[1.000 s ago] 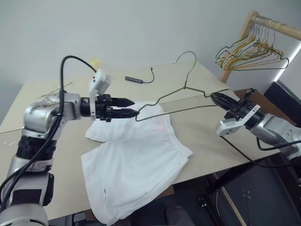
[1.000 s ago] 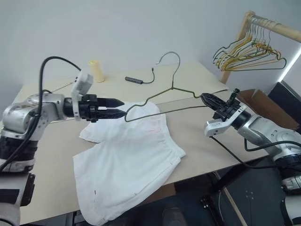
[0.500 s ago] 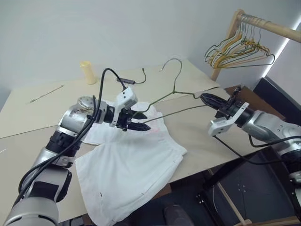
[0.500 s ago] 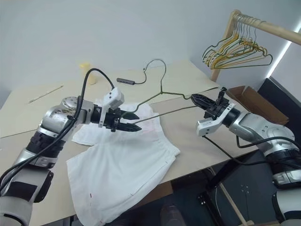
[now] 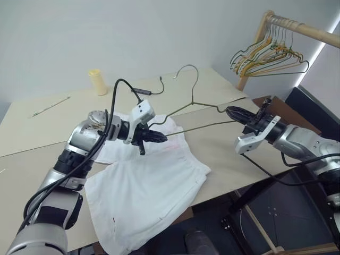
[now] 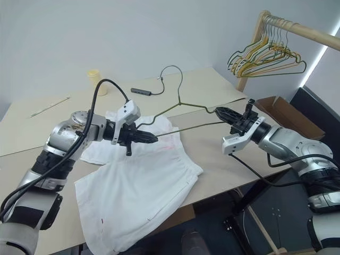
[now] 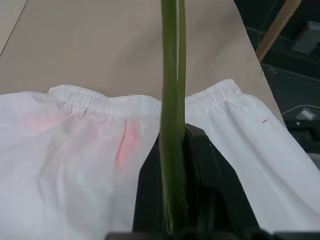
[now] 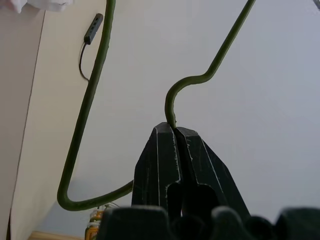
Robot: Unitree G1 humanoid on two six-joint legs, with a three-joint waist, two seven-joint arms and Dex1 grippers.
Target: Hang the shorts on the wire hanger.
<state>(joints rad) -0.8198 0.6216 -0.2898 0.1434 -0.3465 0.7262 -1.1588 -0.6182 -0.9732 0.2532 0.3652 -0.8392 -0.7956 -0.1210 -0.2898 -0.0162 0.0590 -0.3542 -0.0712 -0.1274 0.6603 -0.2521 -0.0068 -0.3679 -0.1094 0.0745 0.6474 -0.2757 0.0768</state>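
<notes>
- Shorts [image 5: 154, 186] are lying flat on the desk [image 5: 48, 133], one leg hanging over the near edge, waistband toward the right side.
- Wire hanger [image 5: 204, 106] is hanging in the air above the shorts' waistband, hook up.
- My left hand [image 5: 159, 138] is clamping tight on the hanger's left corner, just over the cloth.
- My right hand [image 6: 220, 112] is pinching closed on the hanger's right end, out past the shorts.
</notes>
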